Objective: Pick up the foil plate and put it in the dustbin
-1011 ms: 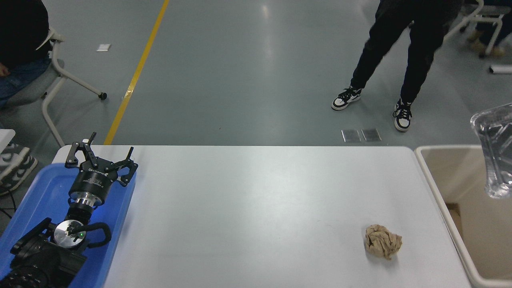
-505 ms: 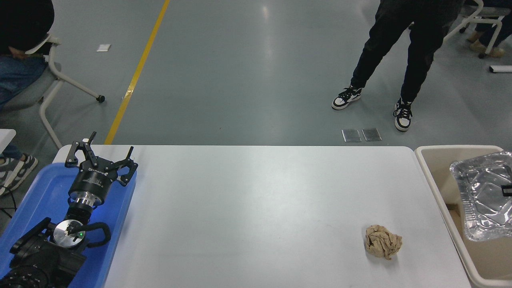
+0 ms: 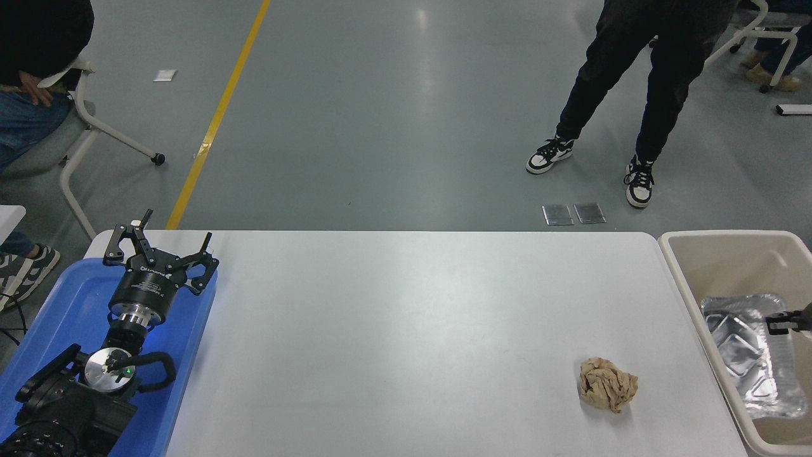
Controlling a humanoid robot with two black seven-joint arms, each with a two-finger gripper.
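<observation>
The foil plate (image 3: 748,355), shiny silver with a crimped rim, is inside the beige dustbin (image 3: 682,279) at the table's right end, not yet down at the bottom. Only the tip of my right gripper (image 3: 781,324) shows at the picture's right edge. It hangs over the plate's upper right part, inside the bin's outline. Whether it touches the plate cannot be told. My left gripper (image 3: 162,251) is parked open and empty over the blue tray at the lower left.
A crumpled brown paper ball (image 3: 607,383) lies on the white table (image 3: 406,330) near its right front. The blue tray (image 3: 57,317) sits at the table's left end. A person's legs (image 3: 609,95) stand beyond the far edge. A seated person is at the top left.
The foil plate came in from the right edge above the dustbin, swung over it and dropped lower into it. The right gripper's tip moved down and left. The left arm stayed still.
</observation>
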